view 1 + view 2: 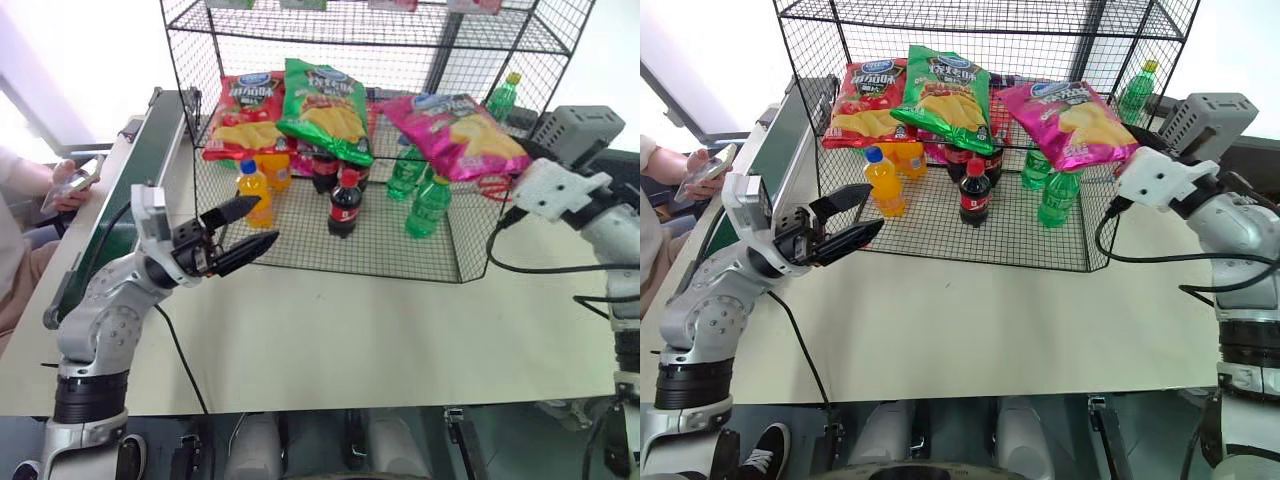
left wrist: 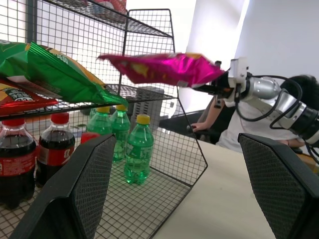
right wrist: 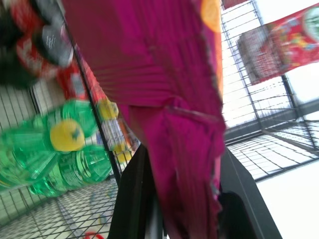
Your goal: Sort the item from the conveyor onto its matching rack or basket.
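Textured black fingers [image 3: 134, 199] pinching glossy crinkled bag [image 3: 149, 74]

Silver-grey dimpled arm shells with black joint rings and black cables, the left gripper [image 1: 243, 230] at centre left with two black textured fingers, white wrist housing and grey slotted box at upper right.

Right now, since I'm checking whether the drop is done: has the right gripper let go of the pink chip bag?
No, the right gripper is shut on the pink chip bag, holding its edge at the rack.
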### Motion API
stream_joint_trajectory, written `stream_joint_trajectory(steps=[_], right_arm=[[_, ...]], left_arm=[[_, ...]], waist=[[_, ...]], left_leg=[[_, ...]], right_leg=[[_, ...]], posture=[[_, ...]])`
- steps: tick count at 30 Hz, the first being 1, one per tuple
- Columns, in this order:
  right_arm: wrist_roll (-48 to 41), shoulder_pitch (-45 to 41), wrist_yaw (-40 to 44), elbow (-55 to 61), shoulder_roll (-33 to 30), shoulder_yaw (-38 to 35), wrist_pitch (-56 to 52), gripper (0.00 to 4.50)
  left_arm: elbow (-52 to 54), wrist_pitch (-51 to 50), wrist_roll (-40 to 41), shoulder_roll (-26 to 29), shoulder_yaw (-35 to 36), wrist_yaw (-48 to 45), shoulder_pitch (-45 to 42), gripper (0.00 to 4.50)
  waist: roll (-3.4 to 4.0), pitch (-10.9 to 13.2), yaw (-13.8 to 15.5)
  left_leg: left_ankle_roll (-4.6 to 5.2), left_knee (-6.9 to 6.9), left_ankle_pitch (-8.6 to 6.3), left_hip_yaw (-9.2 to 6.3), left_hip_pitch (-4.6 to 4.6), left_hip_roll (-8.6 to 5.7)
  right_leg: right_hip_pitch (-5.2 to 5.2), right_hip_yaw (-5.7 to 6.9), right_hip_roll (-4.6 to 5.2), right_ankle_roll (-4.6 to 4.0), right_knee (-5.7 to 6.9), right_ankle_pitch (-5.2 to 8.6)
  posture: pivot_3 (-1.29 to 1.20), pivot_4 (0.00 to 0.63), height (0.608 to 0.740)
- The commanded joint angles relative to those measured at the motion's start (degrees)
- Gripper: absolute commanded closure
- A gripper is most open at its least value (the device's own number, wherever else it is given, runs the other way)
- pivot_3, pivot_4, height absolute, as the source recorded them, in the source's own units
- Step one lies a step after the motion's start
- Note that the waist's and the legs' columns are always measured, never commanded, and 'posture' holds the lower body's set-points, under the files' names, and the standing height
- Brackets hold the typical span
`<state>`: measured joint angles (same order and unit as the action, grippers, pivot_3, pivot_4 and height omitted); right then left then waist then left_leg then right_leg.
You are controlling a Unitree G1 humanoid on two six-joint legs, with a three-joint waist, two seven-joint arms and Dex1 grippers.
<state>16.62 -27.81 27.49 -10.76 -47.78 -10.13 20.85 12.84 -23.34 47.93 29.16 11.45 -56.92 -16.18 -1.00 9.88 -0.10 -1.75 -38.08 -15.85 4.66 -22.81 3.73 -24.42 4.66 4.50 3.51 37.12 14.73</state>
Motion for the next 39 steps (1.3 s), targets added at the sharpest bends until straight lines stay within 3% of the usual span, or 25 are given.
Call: stream_joint_trajectory(steps=[1, 9, 20, 29, 39], right_arm=[[3.0, -4.7, -3.5, -0.3, -0.6, 0.9, -5.4, 4.25], [6.3, -9.5, -6.7, -0.3, 2.7, 5.0, -17.1, 4.25], [6.9, -11.6, -8.2, -0.4, 5.3, 8.5, -22.5, 4.25], [4.6, -13.4, -4.6, 0.2, 4.5, 8.5, -26.7, 0.12], [-4.2, -15.5, 11.0, 4.1, -2.6, 7.0, -34.3, 0.04]], left_arm=[[3.3, 1.6, -1.6, 0.5, -0.1, 0.6, 0.4, 0.34], [5.4, 5.5, -5.3, -1.1, -0.3, 3.2, 1.1, 0.34], [7.7, 5.8, -5.4, -4.6, -2.4, 6.7, 1.0, 0.34], [7.6, 6.4, -5.7, -5.4, -3.2, 7.4, 1.3, 0.34], [7.6, 7.0, -6.0, -6.1, -3.7, 7.6, 1.7, 0.34]], waist=[[0.00, 0.0, -0.4], [0.03, 0.0, -0.6], [0.03, 0.0, -0.5], [0.03, 0.0, -0.6], [0.03, 0.0, -0.5]], left_leg=[[-0.01, 0.00, 0.01, 0.00, 0.00, 0.00], [-0.03, 0.00, 0.02, 0.00, -0.02, -0.01], [-0.03, 0.00, 0.02, -0.01, -0.03, -0.01], [-0.03, 0.00, 0.02, -0.01, -0.02, -0.01], [-0.02, 0.00, 0.02, -0.02, -0.04, -0.01]], right_leg=[[0.00, 0.00, 0.00, 0.00, 0.00, 0.00], [0.00, 0.01, 0.03, 0.00, 0.00, 0.00], [-0.01, 0.01, 0.04, 0.01, 0.00, -0.01], [-0.01, 0.01, 0.02, 0.01, 0.01, -0.01], [0.00, 0.02, 0.04, 0.01, 0.00, -0.01]], posture=[[0.00, 0.150, 0.740], [0.00, 0.150, 0.740], [0.00, 0.150, 0.740], [0.00, 0.150, 0.740], [0.00, 0.150, 0.740]])
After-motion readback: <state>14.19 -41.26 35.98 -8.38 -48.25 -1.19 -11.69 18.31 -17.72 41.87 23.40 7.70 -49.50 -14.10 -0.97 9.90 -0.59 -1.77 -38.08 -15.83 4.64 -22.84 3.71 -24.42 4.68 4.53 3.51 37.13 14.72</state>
